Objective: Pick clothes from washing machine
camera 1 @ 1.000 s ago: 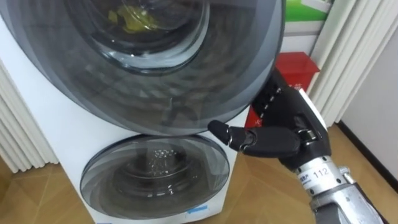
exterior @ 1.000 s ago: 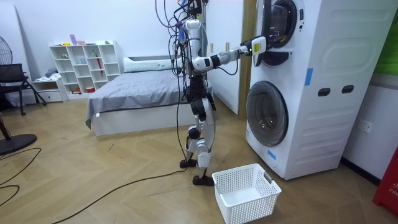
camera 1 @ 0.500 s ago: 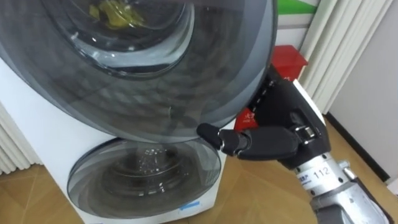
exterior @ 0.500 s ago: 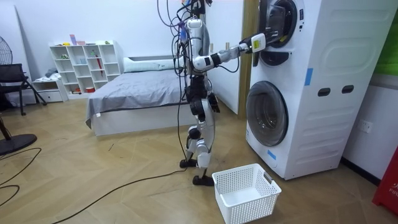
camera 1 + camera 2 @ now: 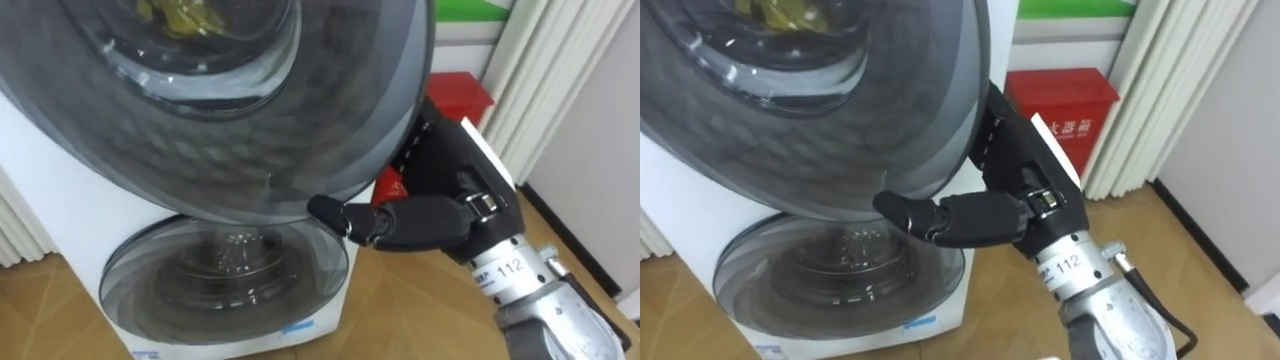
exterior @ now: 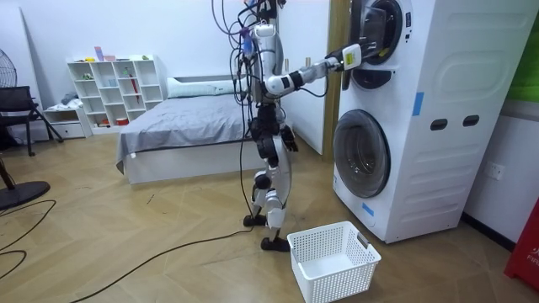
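At the lower R rim of the upper door (image 5: 250,130), the right hand (image 5: 425,218) sits against the rim edge. Part of it is tucked behind the door, so I can't tell if it's clamped on the rim or just pressed there. The door looks swung partway out from the washing machine (image 6: 421,118), w/ its glass close to the head.

The clothes (image 5: 185,17) are a yellow-green bundle seen thru the top of the glass. They're inside the upper drum, well apart from the right hand. Directly under is the lower door (image 5: 225,275), which looks closed. A red box (image 5: 458,92) stands beyond the machine's R side.

In the room view the robot stands upright at the machine's front, R arm stretched up to the door. The left hand (image 6: 287,140) hangs near the hip, too small to read. A white basket (image 6: 333,261) is on the floor by its feet.

Risks, as I judge them:
- Hold on the rim looks shallow, so the hand could slip and the door swing back.
- Door is near the head, so a wide swing may hit it.
- Reaching in w/ the door half open, the arm could snag on the rim.
- Basket is low, so the clothes may miss it.
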### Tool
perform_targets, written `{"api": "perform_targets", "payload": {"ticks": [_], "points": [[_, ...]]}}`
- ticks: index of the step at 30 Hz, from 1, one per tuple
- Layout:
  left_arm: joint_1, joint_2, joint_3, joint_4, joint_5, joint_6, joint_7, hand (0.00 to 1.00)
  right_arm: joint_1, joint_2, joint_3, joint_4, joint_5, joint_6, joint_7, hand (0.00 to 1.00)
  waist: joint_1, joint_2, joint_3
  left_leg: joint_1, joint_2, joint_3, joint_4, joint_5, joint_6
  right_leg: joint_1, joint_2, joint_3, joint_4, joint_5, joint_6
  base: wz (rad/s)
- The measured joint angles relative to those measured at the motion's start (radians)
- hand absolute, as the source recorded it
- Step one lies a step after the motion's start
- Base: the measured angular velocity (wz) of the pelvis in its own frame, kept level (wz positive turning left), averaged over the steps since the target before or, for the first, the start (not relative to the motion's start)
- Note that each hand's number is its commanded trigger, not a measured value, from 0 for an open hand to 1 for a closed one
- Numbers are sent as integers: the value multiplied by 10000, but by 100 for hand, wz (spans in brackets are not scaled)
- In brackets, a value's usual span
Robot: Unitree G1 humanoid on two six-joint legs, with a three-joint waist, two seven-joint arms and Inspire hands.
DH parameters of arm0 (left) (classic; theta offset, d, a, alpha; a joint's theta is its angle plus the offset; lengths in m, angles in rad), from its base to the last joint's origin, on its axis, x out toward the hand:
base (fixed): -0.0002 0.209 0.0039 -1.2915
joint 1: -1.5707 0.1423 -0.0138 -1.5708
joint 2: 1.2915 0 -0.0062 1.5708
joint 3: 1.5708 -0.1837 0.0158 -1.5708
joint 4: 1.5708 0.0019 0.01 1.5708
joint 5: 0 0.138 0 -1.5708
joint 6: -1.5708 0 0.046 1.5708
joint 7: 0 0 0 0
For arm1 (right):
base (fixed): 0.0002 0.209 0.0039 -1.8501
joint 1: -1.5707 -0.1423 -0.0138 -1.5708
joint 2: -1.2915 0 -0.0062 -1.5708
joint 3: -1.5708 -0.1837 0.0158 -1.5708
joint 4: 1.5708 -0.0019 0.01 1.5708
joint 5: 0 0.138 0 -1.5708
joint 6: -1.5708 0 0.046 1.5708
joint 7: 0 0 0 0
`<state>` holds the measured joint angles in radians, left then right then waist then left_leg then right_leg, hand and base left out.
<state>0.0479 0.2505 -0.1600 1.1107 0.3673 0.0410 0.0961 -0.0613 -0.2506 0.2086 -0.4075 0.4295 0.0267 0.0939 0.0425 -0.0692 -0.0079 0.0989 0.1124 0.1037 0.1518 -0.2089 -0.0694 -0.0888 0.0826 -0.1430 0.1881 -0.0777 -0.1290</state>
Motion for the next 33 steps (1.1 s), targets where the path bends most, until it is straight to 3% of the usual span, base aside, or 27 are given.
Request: {"api": "perform_targets", "payload": {"ticks": [2, 5, 9, 11, 12, 13, 14, 15, 16, 17, 19, 20, 21, 22, 23, 24, 25, 26, 27, 29, 31, 33], "points": [[131, 79, 53, 4, -1, 66, 34, 0, 0, 185, 0, 0, -11, 106, -100, 0, 354, -104, -13, -75, 37, -183, 72, 106, -60, -8, 15, -70, 40, -67, -108, 6], [439, 213, 224, -275, 6, 289, 45, 0, 0, 328, 6, 0, -1, 114, -273, 0, 434, -275, -10, -305, 134, -651, 196, 209, -186, -19, 8, -507, 17, -264, -213, 41], [823, 305, 310, -703, 387, 349, -27, 0, 1, 397, 96, 2, -10, 67, -298, 0, 732, -437, -14, -562, 127, -857, 274, 385, -371, -4, 22, -945, 27, -385, -408, 37], [847, 305, 450, -995, 438, 344, -191, 0, -33, 385, 421, 3, 15, 48, -278, 0, 1196, -507, -49, -752, 35, -852, 373, 395, -386, 1, 45, -1073, 44, -454, -408, 20], [866, 304, 459, -1075, 447, 342, -218, 0, -92, 384, 573, 4, 19, 49, -237, 0, 1321, -536, -62, -794, -37, -854, 377, 394, -385, 6, 44, -1076, 45, -497, -324, 20], [960, 310, 483, -1268, 522, 335, -307, 0, -305, 338, 986, 5, 17, 48, -21, 0, 1423, -595, -100, -939, -162, -831, 379, 383, -366, 21, 45, -1094, 15, -603, 111, 27], [1056, 306, 522, -1418, 612, 335, -462, 0, -388, 185, 1389, -26, 20, -38, 198, 0, 1445, -644, -125, -1093, -265, -807, 369, 373, -347, 81, 45, -1107, -82, -638, 744, 27], [1144, 296, 572, -1496, 651, 328, -540, 0, -407, 116, 1540, -30, 10, -91, 371, 0, 1440, -651, -124, -1135, -314, -803, 367, 370, -342, 141, 49, -1116, -151, -626, 1004, 11], [1213, 228, 753, -1505, 770, 319, -699, 0, -582, -25, 1870, -30, -55, -45, 639, 0, 1463, -623, -115, -1309, -351, -815, 477, 365, -338, 164, 50, -1111, -124, -604, 1192, -7], [1213, 121, 950, -1507, 793, 321, -828, 0, -908, -179, 2314, -33, -86, -31, 962, 0, 1485, -587, -108, -1565, -310, -850, 791, 363, -345, 72, 45, -1300, 106, -678, 1057, -6], [1080, 102, 1064, -1521, 791, 276, -1002, 0, -1189, -286, 2724, -54, -176, 17, 1344, 0, 1542, -617, -104, -1818, -322, -863, 841, 367, -335, 75, 30, -1554, 58, -710, 1018, 29], [1011, 103, 1113, -1526, 791, 231, -1095, 0, -1330, -342, 2836, -41, -202, 17, 1665, 0, 1604, -637, -118, -1967, -385, -804, 783, 445, -210, 265, 38, -1619, -213, -645, 1186, 46], [993, 69, 1127, -1537, 796, 231, -1109, 0, -1415, -373, 2869, -38, -197, 15, 1850, 0, 1643, -570, -116, -2026, -359, -801, 765, 471, -182, 278, 80, -1546, -58, -672, 1536, 35], [990, -148, 1258, -1597, 796, 183, -1138, 0, -1991, -600, 3031, -105, -185, 5, 2163, 0, 1705, -283, 52, -2354, -172, -993, 1645, 420, -315, -487, -460, -1205, 2772, -1657, 616, 39], [1034, -149, 1315, -1751, 817, 170, -1183, 0, -2366, -697, 3091, -234, -216, -66, 2391, 0, 1733, -595, 120, -2871, -307, -1272, 2890, 249, -581, -1264, -754, -473, 4487, -3158, 475, 43], [1058, -135, 1327, -1796, 835, 200, -1190, 0, -2347, -707, 3125, -270, -237, -62, 2505, 0, 1836, -453, 95, -3019, -334, -1487, 3091, 220, -624, -1308, -822, -520, 4697, -3264, 14, 36], [1143, -54, 1326, -1830, 834, 230, -1275, 0, -2328, -714, 3335, -236, -238, -18, 2843, 0, 2120, -472, -17, -2949, -388, -1719, 2922, 231, -634, -1093, -820, -547, 4407, -3238, 91, 28], [1147, 119, 1374, -1830, 859, 257, -1313, 0, -2347, -683, 3518, -272, -199, -37, 3188, 0, 2289, -571, -14, -2851, -421, -1735, 2483, 280, -618, -701, -820, -786, 3608, -2989, 439, 23], [1146, 202, 1418, -1832, 870, 254, -1311, 0, -2360, -676, 3589, -297, -191, -44, 3343, 0, 2375, -648, -12, -2738, -439, -1736, 2185, 318, -614, -470, -818, -936, 3153, -2835, 540, 32], [1232, 319, 1612, -1824, 970, 270, -1290, 0, -2401, -666, 3611, -312, -195, -83, 3788, 0, 2507, -750, -10, -2369, -549, -1985, 1329, 689, -552, 185, -795, -1539, 1951, -2264, 428, 40], [1227, 305, 1577, -1882, 970, 274, -1293, 0, -2388, -705, 3610, -310, -202, -94, 4020, 0, 2483, -725, -14, -2178, -574, -1970, 1127, 1170, -495, 309, -752, -1784, 1682, -2224, 401, 52], [1186, 312, 1568, -1889, 983, 271, -1257, 0, -2372, -742, 3615, -293, -327, -92, 4174, 0, 2638, -758, -7, -1954, -580, -1921, 824, 1214, -357, 425, -702, -1855, 1417, -2186, 457, 23]]}}
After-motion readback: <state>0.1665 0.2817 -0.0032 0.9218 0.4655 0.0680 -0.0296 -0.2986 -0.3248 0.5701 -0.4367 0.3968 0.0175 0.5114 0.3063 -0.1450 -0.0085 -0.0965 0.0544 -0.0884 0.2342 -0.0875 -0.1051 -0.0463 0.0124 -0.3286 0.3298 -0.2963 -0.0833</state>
